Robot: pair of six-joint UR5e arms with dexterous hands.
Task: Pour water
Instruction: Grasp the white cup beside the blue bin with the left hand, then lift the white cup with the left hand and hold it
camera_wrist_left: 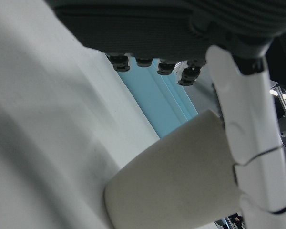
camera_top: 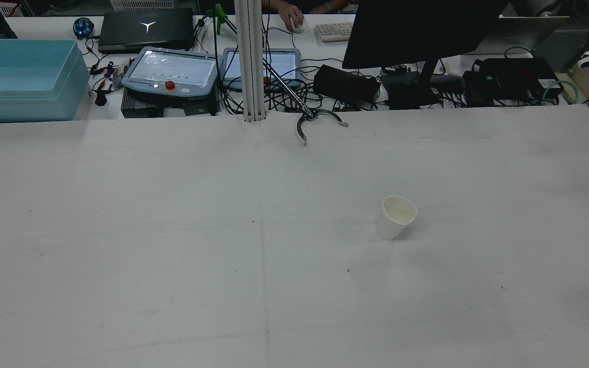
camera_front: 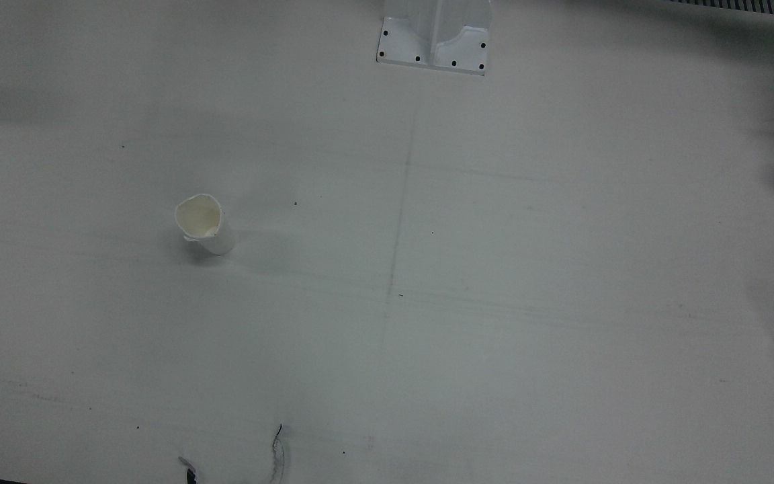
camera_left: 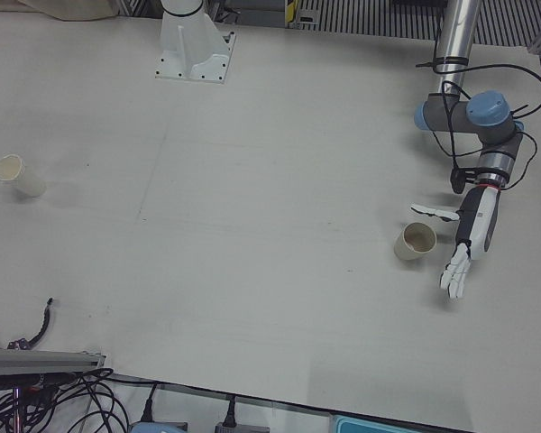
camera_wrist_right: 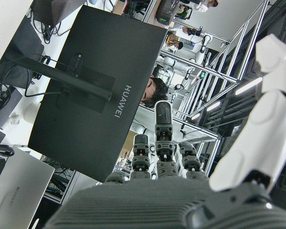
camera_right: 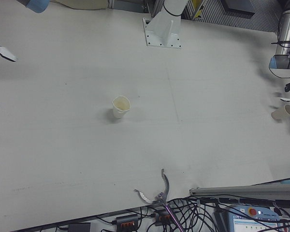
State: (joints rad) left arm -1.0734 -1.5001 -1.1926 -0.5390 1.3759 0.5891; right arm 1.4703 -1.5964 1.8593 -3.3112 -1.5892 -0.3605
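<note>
Cropping right hand (camera_right: 1, 50) at frame edge.

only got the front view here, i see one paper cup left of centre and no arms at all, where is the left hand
Observer: Off your right edge. In the left-front view the left hand hangs just beside a second cup, which stands upright on the table.
Operator: is it holding that cup
Observer: No. Its fingers are spread and point down past the cup, none wrapped around it. Whether one touches the cup wall I cannot tell.
</note>
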